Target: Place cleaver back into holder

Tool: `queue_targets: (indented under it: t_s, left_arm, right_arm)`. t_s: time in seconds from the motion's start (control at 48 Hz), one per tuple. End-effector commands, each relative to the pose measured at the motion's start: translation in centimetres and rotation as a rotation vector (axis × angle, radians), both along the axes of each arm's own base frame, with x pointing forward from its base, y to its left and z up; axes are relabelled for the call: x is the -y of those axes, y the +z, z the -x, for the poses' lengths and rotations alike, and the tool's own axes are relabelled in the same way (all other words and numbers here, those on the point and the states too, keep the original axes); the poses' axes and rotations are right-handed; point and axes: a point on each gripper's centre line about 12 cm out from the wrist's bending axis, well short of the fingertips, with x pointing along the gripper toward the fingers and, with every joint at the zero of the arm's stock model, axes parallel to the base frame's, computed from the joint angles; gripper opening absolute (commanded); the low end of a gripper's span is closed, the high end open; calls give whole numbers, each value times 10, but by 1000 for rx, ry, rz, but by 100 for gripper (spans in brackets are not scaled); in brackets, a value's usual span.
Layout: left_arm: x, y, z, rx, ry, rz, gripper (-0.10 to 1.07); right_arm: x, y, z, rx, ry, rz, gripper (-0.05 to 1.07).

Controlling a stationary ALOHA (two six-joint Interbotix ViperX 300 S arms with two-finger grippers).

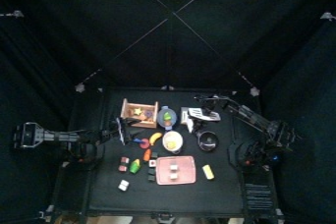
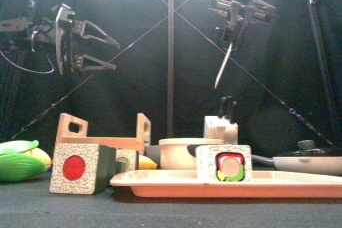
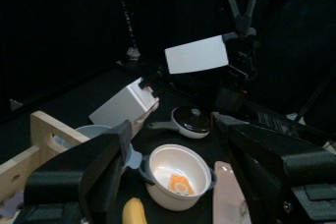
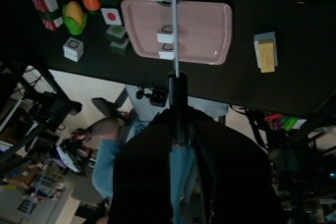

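Table (image 1: 230, 184): small, black, matte; toy food & kitchen bits crowd its middle, front-right corner bare.
Room: black curtains (image 1: 79, 22) on all sides, thin lines crossing overhead. R wrist view looks past the table edge to a cluttered floor w/ a person's legs in blue (image 4: 121, 164).
Right gripper (image 2: 238, 12): high over table's right side, pointing down, jaws clamped on the cleaver.
Cleaver (image 4: 171, 31): in the air, seen edge-on as a thin pale strip sticking out from the R jaws; hangs above the tray & pot area, touching nothing on the table.
Holder (image 2: 221, 129): white block, back right of centre, dark handle rising from it; cleaver well above it, apart.
Left gripper (image 2: 91, 47): raised on the left, jaws apart, nothing between them.
Tray (image 2: 160, 180): pink, flat, front centre; sushi-style block (image 2: 222, 162) stands on it.
Pot (image 1: 174, 141): round, white w/ yellow, just behind tray.
Crate (image 2: 100, 132): wooden, back left of centre.
Red-dot block (image 2: 76, 167): front left, just beside tray.
Green piece (image 2: 16, 160): far left edge.
Pan (image 2: 314, 160): dark, right side, near holder.
Yellow block (image 4: 266, 51): on the tabletop just beside tray, apart from it.
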Motion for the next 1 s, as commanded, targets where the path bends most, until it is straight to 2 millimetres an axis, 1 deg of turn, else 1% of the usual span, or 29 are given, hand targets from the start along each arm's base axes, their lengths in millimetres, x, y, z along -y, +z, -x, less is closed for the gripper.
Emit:
queue_targets:
  t_s: [0.0, 0.083, 0.146, 0.25, 0.5, 0.75, 0.979]
  left_arm:
    - [0, 3, -1, 11, -2, -5, 98]
    - [0, 2, 0, 7, -2, -4, 98]
    - [0, 2, 0, 7, -2, -4, 98]
    - [0, 1, 0, 5, -2, -4, 98]
    - [1, 1, 0, 4, -2, -2, 98]
    - [1, 1, 0, 4, -2, -4, 98]
    - [1, -1, 1, 0, -2, -2, 98]
  right_arm:
    - [6, 13, -3, 37, 24, 5, 42]
    - [15, 8, 3, -17, 26, -10, 42]
    - [16, 2, 5, -49, 32, -31, 42]
    - [19, -10, 1, -78, 42, -55, 42]
    - [26, -27, -10, -125, 56, -100, 42]
    - [38, -27, -26, -107, 75, -84, 42]
    - [41, -30, -26, -144, 92, -95, 42]
